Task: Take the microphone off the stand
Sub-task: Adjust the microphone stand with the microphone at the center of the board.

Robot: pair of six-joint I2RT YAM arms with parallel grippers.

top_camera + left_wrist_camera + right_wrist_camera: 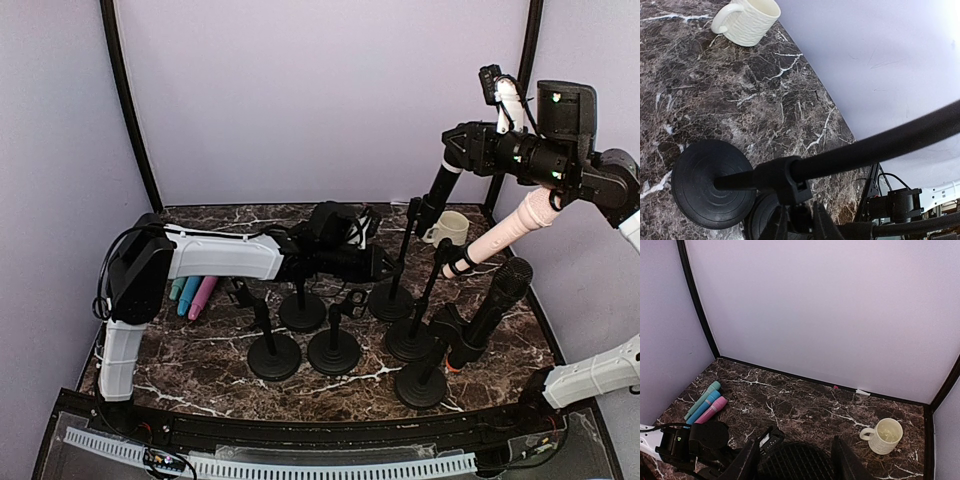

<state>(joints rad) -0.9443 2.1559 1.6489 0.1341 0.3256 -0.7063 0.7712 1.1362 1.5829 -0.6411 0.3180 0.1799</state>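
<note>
The right gripper [465, 150] hangs high above the cream mug [452, 228], its fingers clamped round the mesh head of the black microphone [438, 188], whose handle slants down toward the left of the mug. The handle's lower end sits close by the top of the stand [392, 298], whose round base lies left of the mug and nearer the arms; whether it is clear of the clip is not visible. The left gripper [377, 263] is at that stand's pole, left of the mug, its fingers a little apart on either side of the pole joint; whether they actually pinch it I cannot make out
</note>
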